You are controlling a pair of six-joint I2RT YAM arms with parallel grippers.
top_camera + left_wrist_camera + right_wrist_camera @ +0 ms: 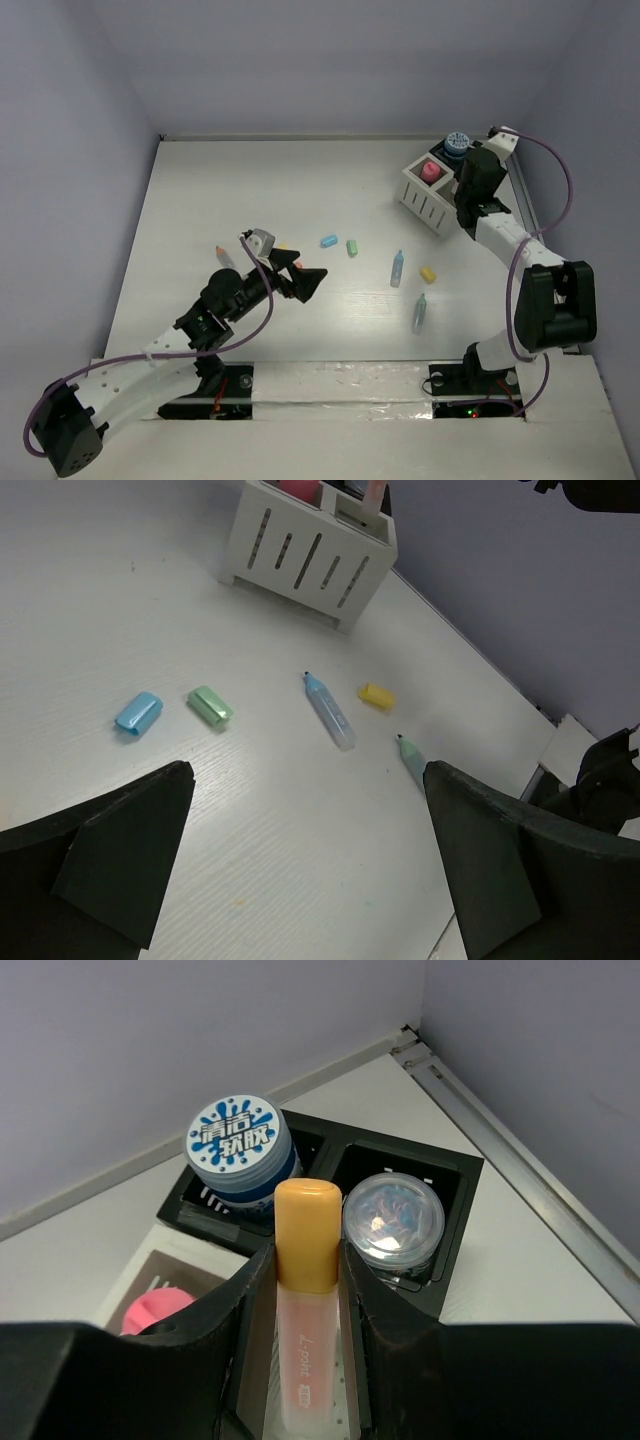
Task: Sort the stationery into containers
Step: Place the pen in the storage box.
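Observation:
My right gripper (308,1260) is shut on an orange-capped stick (306,1230), holding it upright over the white slatted box (135,1260) at the far right (424,196). The joined black tray (455,1175) holds a blue-patterned pot (238,1150) and a clear round pot (393,1220). A pink cap (158,1312) sits in the white box. My left gripper (300,275) is open and empty above the table (310,860). Ahead of it lie a blue cap (138,712), a green cap (210,704), a pale-blue stick (329,710), a yellow cap (376,695) and a green stick (411,760).
An orange stick (222,255) lies left of the left gripper. Grey walls close the table at the back and sides, and a metal rail (520,1160) runs along the right edge. The white box (310,545) stands beyond the loose items in the left wrist view.

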